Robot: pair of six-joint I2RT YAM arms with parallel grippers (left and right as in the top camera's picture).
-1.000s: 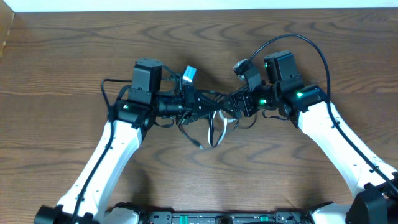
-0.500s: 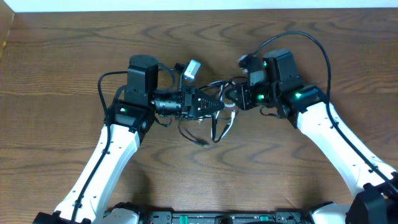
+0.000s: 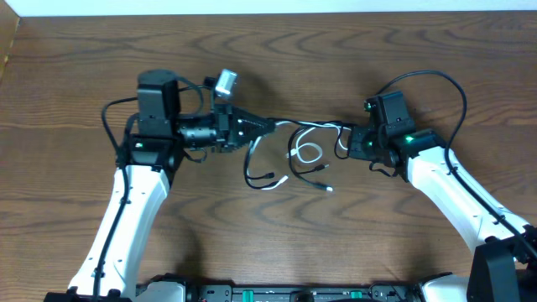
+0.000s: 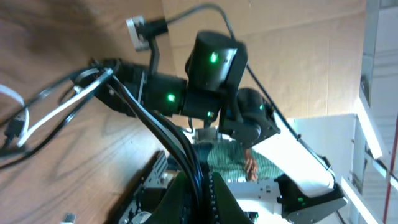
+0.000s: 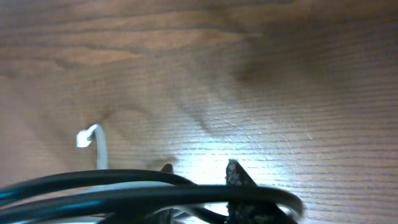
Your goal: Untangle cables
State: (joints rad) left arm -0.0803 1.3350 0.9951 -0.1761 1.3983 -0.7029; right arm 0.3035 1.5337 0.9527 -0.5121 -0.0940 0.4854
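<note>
Wooden table (image 3: 84, 67), white cable (image 3: 294, 149), black cable (image 3: 248, 168) draped

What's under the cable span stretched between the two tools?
Just wood table. Slack from the cables lies beside the span, toward the robot: a white loop and plug ends. How they sit inside the left tool and right tool is covered.

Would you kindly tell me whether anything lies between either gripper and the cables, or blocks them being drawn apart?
Nothing visible does. The left gripper and right gripper each grip the cables, with only table wood around their loops.
</note>
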